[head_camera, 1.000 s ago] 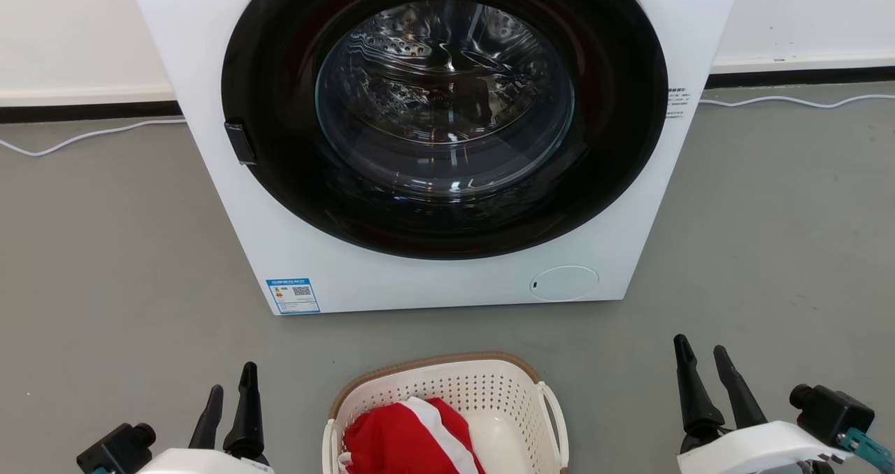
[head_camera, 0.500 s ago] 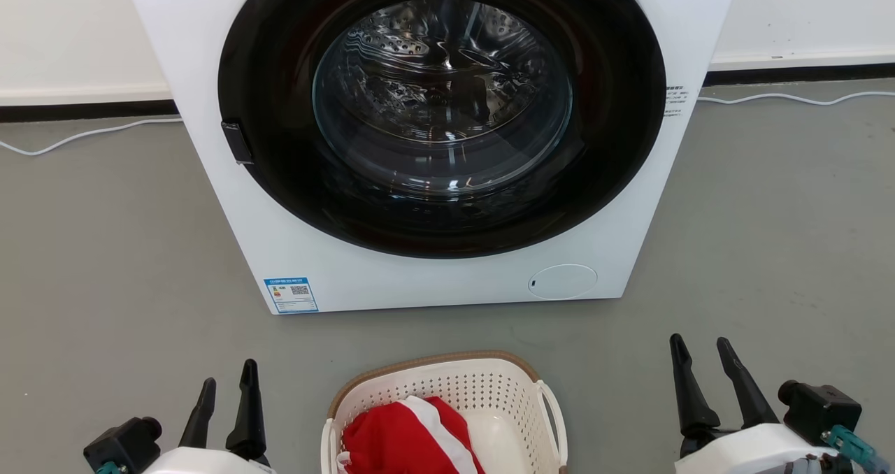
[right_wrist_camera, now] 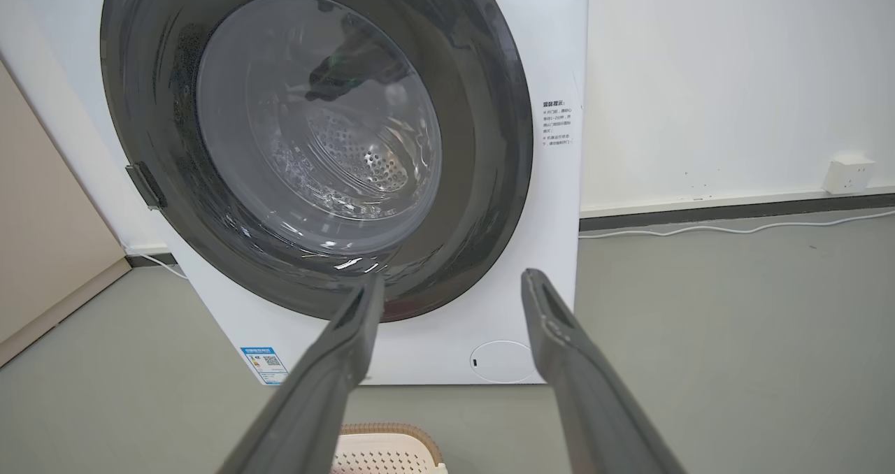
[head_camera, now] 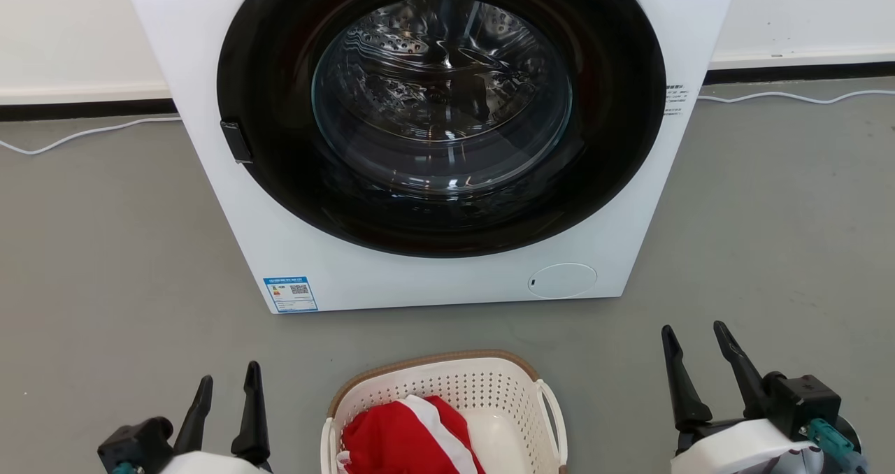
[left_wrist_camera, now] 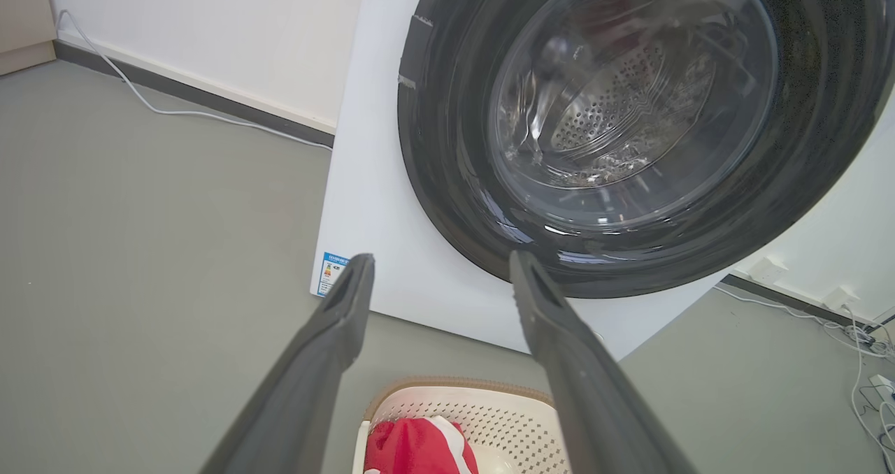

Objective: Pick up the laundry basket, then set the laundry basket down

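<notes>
The laundry basket [head_camera: 489,390], cream-white and perforated with a brown rim, stands on the grey floor at the bottom middle of the head view, a loop handle [head_camera: 552,418] on its right side. A red and white cloth [head_camera: 405,435] lies inside it. My left gripper [head_camera: 228,379] is open to the basket's left, well apart from it. On the other side my right gripper [head_camera: 693,334] is open too, farther from the handle. Both hold nothing. The basket [left_wrist_camera: 482,418] also shows between the left gripper's fingers [left_wrist_camera: 335,334], and its rim [right_wrist_camera: 391,435] peeks in low in the right wrist view.
A white front-loading washer [head_camera: 433,278] with a dark round door [head_camera: 440,110], shut, stands just beyond the basket. White cables [head_camera: 84,135] run along the wall base on both sides. Grey floor [head_camera: 105,264] lies open left and right of the washer.
Both grippers turned a little. The right one rose slightly and shifted left in the head view; the left one rose a bit too. The basket has not moved.
</notes>
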Controlling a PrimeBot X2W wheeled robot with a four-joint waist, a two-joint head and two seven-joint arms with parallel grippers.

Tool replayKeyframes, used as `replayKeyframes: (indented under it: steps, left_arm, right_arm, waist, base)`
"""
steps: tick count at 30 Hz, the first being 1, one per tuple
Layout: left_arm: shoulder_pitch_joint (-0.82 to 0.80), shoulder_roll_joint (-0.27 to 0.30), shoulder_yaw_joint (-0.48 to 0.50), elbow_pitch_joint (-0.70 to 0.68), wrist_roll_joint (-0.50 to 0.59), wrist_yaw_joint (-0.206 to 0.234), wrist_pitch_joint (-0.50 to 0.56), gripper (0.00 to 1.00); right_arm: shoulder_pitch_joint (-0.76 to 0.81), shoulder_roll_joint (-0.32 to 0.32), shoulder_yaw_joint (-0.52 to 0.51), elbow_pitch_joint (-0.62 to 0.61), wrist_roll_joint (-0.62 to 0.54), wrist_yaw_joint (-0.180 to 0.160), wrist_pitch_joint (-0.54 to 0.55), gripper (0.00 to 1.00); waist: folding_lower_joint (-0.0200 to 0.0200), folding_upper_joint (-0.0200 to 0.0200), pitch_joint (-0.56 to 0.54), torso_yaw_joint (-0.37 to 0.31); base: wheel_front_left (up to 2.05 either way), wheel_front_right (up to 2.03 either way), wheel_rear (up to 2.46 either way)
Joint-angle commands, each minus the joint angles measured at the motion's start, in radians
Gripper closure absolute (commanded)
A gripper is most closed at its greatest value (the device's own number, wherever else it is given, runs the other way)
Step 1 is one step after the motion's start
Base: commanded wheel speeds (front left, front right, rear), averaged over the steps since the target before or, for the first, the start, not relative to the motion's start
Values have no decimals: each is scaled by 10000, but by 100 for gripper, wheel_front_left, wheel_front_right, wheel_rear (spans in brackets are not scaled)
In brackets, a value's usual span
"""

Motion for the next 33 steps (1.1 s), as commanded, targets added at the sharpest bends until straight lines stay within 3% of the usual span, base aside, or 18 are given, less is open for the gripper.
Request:
replayKeyframes:
  steps: [1, 17, 33]
  left_arm:
    - [-84, 116, 222, -337, 299, 91, -146, 0]
    - [26, 142, 180, -467, 2159, 227, -644, 0]
    - [30, 143, 193, -422, 2191, 208, -653, 0]
  right_arm:
    - [-424, -144, 247, -250, -357, 62, -182, 0]
    - [-239, -132, 293, -217, -2546, 73, -677, 0]
    - [-168, -21, 131, -152, -2551, 73, -686, 0]
  waist:
    - [0, 0, -1, 2]
    - [0, 0, -15, -39]
    - [0, 0, -19, -132]
  base:
    - [0, 0, 0]
    - [0, 0, 0]
    - [0, 0, 0]
